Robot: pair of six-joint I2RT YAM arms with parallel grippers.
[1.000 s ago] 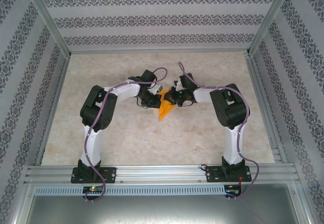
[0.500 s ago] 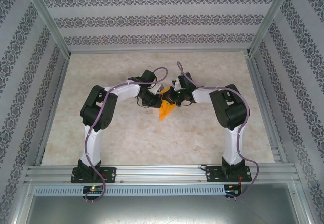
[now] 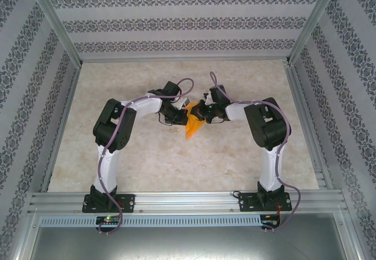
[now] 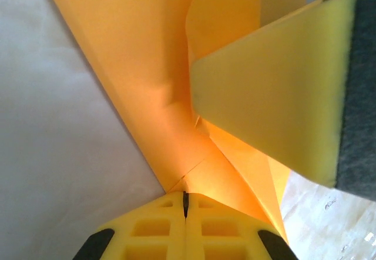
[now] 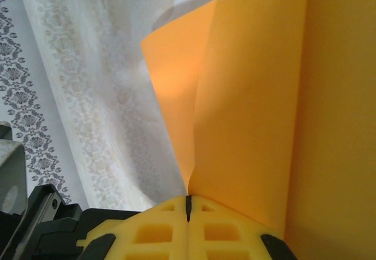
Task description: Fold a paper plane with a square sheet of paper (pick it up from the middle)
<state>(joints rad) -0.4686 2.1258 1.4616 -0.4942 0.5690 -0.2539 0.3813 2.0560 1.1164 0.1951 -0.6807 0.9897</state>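
Left tool (image 4: 185, 204): jaws pressed together, with a corner of the orange paper (image 4: 147, 72) pinched in the seam between the yellow fingertips (image 4: 158, 227). From that pinch the paper is seen to fan upward and outward in several creased layers. A broad yellow pad with dark grey backing (image 4: 276, 95) is noted against the paper at upper right of the left wrist view.

Right tool (image 5: 188, 204): jaws pressed together, with an edge of the same orange paper (image 5: 258, 95) clamped between them. Two overlapping layers are seen rising from the grip. The patterned wall (image 5: 14, 72) is visible to the left.

Top view: the left tool (image 3: 175, 116) and right tool (image 3: 198, 113) are found nose to nose near the middle of the counter (image 3: 147, 166), with both arms bent inward. The orange paper (image 3: 190, 128) is held between them and narrows to a point aimed at the near edge. Whether that point touches the counter cannot be told. Purple cable (image 3: 187, 83) is looped above each wrist.
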